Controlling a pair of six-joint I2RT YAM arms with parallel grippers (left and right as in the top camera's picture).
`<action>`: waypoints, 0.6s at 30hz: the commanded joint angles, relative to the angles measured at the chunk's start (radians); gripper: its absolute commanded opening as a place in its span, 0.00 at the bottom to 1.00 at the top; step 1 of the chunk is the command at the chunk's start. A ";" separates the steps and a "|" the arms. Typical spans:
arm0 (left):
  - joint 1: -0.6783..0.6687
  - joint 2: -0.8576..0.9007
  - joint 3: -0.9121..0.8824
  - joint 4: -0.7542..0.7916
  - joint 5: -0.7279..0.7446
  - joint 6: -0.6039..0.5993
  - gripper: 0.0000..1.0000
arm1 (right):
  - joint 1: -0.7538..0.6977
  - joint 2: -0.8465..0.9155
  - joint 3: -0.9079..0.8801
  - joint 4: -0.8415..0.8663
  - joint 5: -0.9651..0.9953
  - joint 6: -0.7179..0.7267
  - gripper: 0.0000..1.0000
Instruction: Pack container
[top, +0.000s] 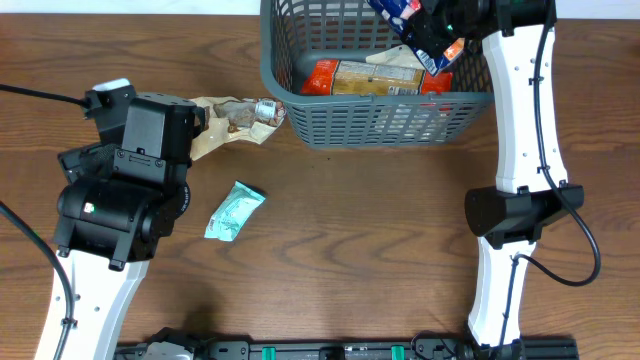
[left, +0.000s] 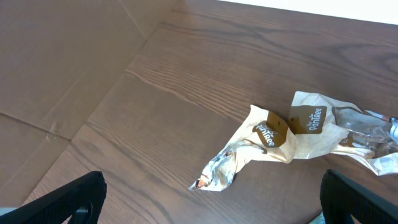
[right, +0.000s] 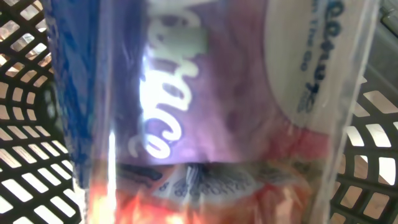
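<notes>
Because packing means dropping snacks inside, the right fingers (top: 437, 28) grip a blue-purple packet (top: 398, 10) over the container (top: 380, 98) at the table's (top: 350, 230) far edge, while the left fingers (left: 68, 199) hang wide open above a crumpled tan wrapper (left: 298, 137), likely next.

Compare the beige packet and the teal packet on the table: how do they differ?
The beige packet is longer and tan with brown labels; the teal packet is smaller and mint green. The beige packet lies by the basket's left corner; the teal packet lies alone, farther from the basket. Both are crumpled and rest on the table, outside the basket.
</notes>
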 joint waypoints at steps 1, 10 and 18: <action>0.005 0.000 0.019 -0.006 -0.019 0.010 0.99 | 0.000 -0.004 0.006 0.010 -0.013 0.013 0.27; 0.005 0.000 0.019 -0.006 -0.019 0.010 0.99 | 0.002 0.021 0.005 0.001 -0.014 0.058 0.25; 0.005 0.000 0.019 -0.006 -0.020 0.009 0.99 | 0.002 0.048 0.004 -0.006 -0.016 0.058 0.26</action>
